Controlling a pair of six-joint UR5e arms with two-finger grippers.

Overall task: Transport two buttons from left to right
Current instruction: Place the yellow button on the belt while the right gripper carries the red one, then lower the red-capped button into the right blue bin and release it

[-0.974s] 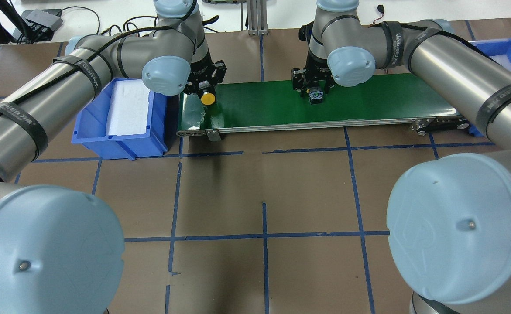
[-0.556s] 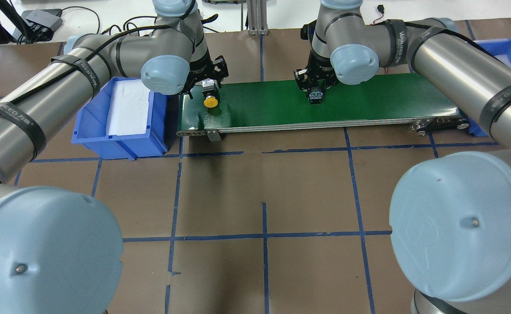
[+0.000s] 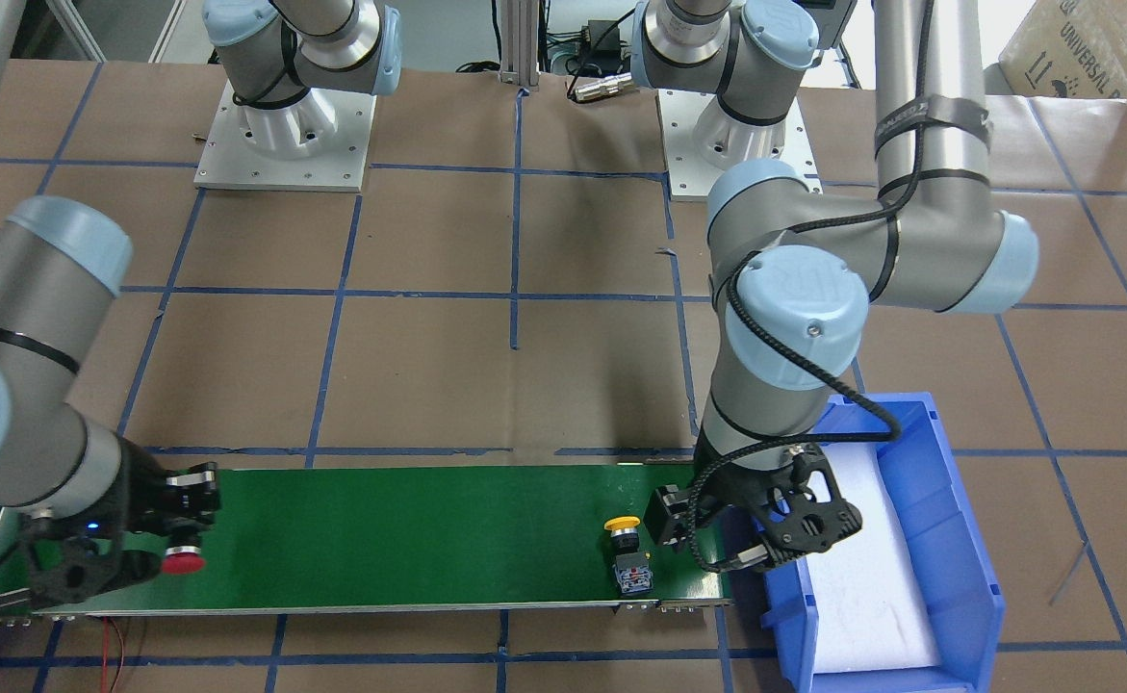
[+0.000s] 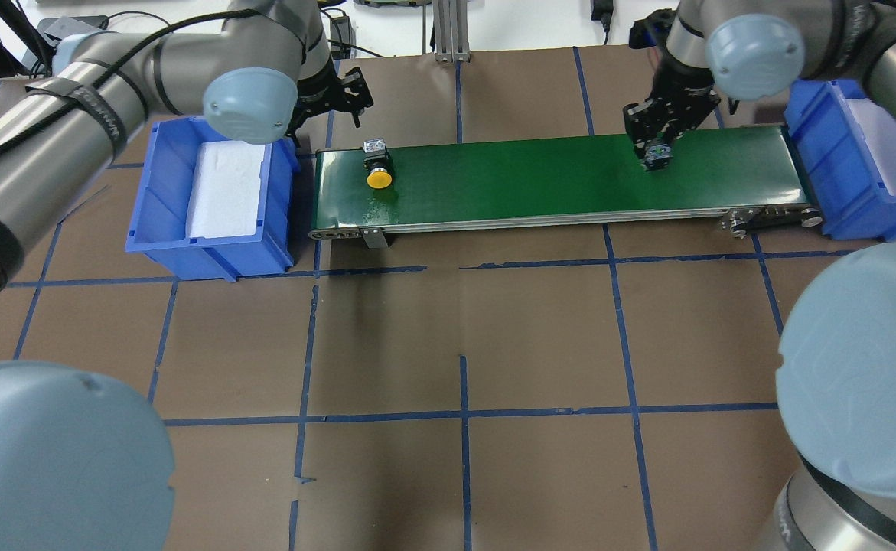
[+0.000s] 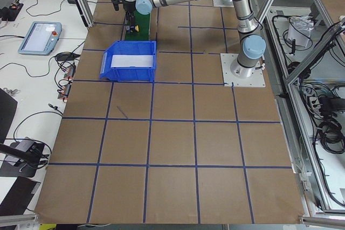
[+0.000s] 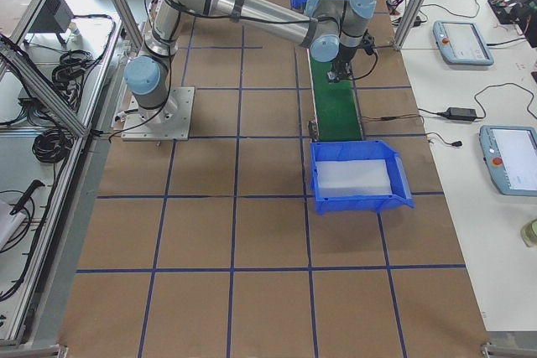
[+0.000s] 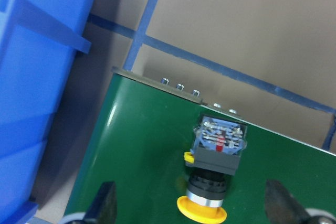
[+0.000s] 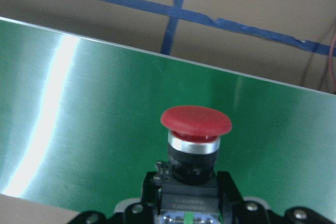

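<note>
**On the belt's left end a yellow button lies free; the red one is gripped at the right**

At the left end of the green belt [image 4: 532,176] the yellow button [image 4: 379,170] lies on its side, cap toward the robot and contact block toward the far edge. The left gripper [image 4: 331,103] hangs released above it, jaws spread wide, clear of the button and beside the left bin [image 4: 149,199]. Over the belt's right end, near the right bin [image 4: 822,184], the right gripper [image 4: 656,145] is clenched on the red button [image 8: 195,124], grasping its contact block.

Your overhead view looks down from behind, front view opposes it, end views distant, wrist cameras close, green conveyor belt [image 4: 532,176] shared.
</note>
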